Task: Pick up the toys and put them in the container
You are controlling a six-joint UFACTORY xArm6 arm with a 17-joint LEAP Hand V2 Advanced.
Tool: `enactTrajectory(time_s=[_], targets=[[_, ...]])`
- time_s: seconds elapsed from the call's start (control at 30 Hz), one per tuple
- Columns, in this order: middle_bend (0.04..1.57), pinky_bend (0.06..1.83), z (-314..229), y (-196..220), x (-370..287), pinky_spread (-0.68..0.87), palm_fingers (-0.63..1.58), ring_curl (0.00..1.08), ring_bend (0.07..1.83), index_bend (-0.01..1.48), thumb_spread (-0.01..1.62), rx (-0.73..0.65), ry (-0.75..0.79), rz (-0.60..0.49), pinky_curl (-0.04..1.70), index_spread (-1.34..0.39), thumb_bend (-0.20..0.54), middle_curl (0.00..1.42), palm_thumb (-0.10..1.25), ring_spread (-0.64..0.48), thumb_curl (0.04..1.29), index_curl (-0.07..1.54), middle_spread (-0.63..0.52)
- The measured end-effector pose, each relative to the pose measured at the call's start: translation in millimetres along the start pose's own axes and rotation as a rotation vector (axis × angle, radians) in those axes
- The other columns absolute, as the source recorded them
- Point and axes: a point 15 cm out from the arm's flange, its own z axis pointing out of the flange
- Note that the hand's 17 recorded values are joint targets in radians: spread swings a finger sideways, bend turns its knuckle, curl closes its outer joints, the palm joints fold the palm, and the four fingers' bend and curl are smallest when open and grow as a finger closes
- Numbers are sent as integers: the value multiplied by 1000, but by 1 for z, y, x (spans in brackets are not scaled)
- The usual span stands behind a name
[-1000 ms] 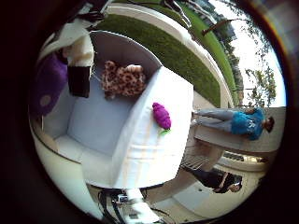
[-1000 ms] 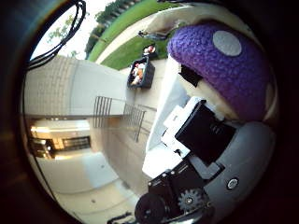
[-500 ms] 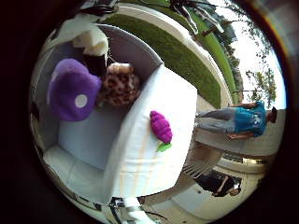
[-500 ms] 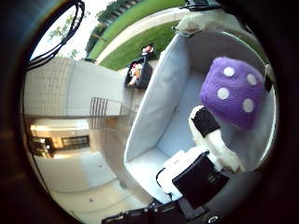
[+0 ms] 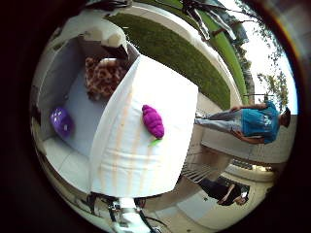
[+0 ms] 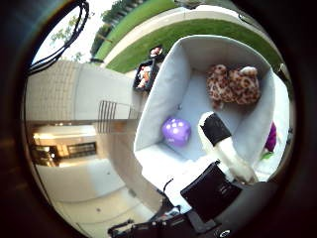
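Note:
A purple spotted toy die [image 6: 176, 131] lies on the floor of the grey container [image 6: 168, 84], apart from a leopard-print plush [image 6: 233, 87] at the far end. My hand [image 6: 218, 168] hovers above the container with one white and black finger [image 6: 220, 144] stretched out straight over it, holding nothing. A purple grape-like toy [image 5: 153, 121] with a green leaf rests on the white table top [image 5: 141, 165] just outside the container wall.
The container stands against the white table's side. A small black bin [image 6: 146, 74] holding several toys sits on the pavement further off, near the grass [image 5: 184, 58]. Steps with a railing [image 5: 199, 167] lie beyond the table.
The purple toy die was close against my palm a second ago; it now lies free on the container floor. My hand has moved sideways toward the white table, so the container's inside shows open.

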Motion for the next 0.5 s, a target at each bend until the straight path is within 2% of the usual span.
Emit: enactTrajectory(time_s=[0.27,0.5], targets=[[212,877,-2,18,109,561,229,327,667,164,1135,-12,27,201,403,-79,-27,386,693,349,454,207,124],[213,879,60,25,160,560,243,323,673,158,1142,-124,60,267,383,-32,-27,387,682,348,451,220,115]])
